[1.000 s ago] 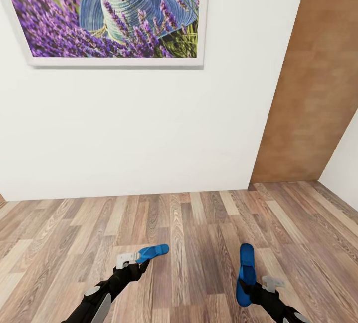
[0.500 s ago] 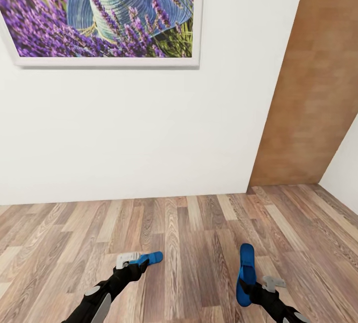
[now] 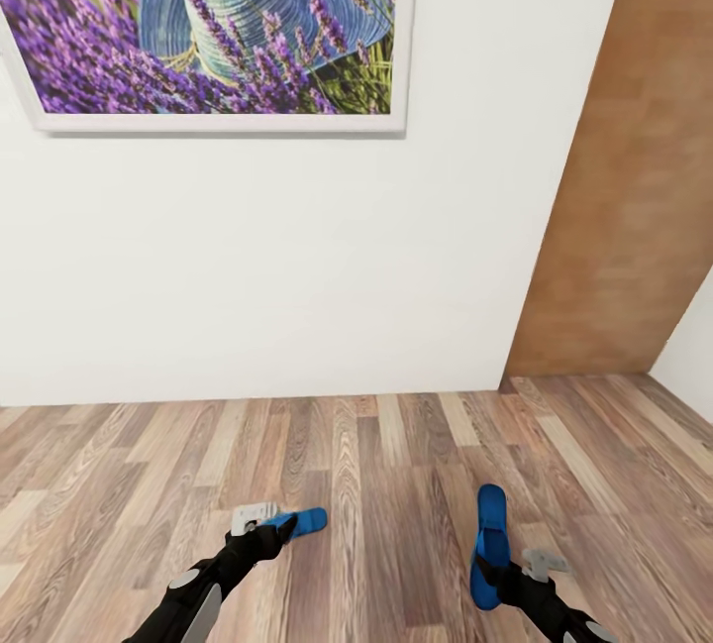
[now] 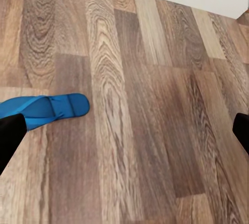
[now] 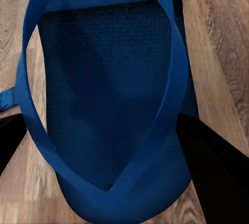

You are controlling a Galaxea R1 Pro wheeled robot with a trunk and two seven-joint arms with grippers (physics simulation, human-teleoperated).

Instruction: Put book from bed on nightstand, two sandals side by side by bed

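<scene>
Sandals: one blue flip-flop (image 3: 299, 522) on the floor by my empty left gripper (image 3: 265, 521), lower left; the other (image 3: 490, 544) clamped by my right gripper (image 3: 503, 569), lower right.
Reason: I carry only the right one bedward over the plank floor (image 3: 396, 465).

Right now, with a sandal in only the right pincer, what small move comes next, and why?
Probably keep turning the base to find the bed: only the right pincer holds a blue sandal, but ahead are just wall and plank floor.
</scene>
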